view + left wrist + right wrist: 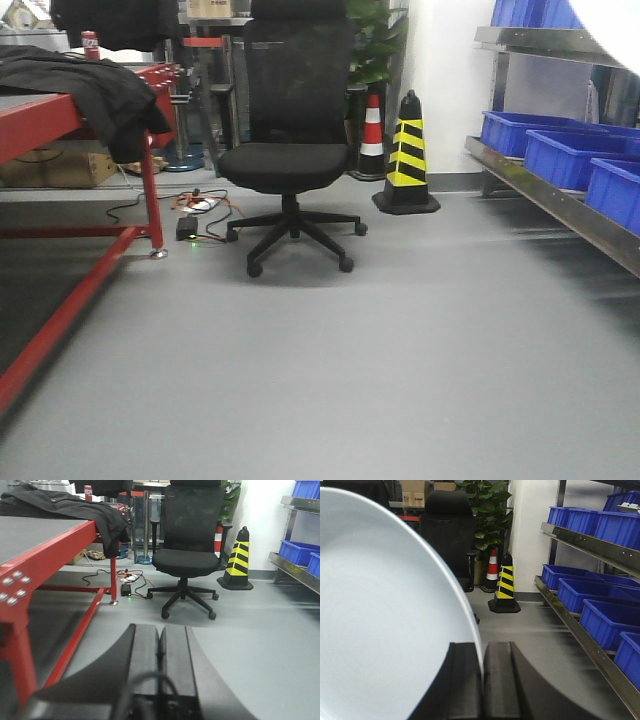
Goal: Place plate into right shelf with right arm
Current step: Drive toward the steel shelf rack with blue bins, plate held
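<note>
1. Position of the load. The plate (380, 605) is in my right pincer (483, 650). Its rim is seated between the two fingers, and in the right wrist view the white disc spreads up and to the left of the grip and fills that half of the picture. It is carried clear of every surface. A blurred white shape in the top right corner of the front view is probably the same plate, but I cannot confirm this.

2. Governing relation. The right shelf (580, 540) lies to the right of my right pincer and is well apart from it. Its steel rails run away from the camera, so its long axis lies roughly along my line of sight. The blue bins (580, 595) fill the tiers that are visible. The plate extends away from the shelf side, so I judge that the wrist must turn toward the rails before insertion. The right arm is the nearer arm.

3. Pincer state.
- Right pincer: narrow, clamped on the plate rim.
- Left pincer (160, 630): fingers pressed together with nothing between them, hanging over the floor (260, 645) beside the red-legged table (60, 545).

4. Surroundings. An office chair (290, 150) and a traffic cone (506, 582) stand ahead, clear of the shelf.
</note>
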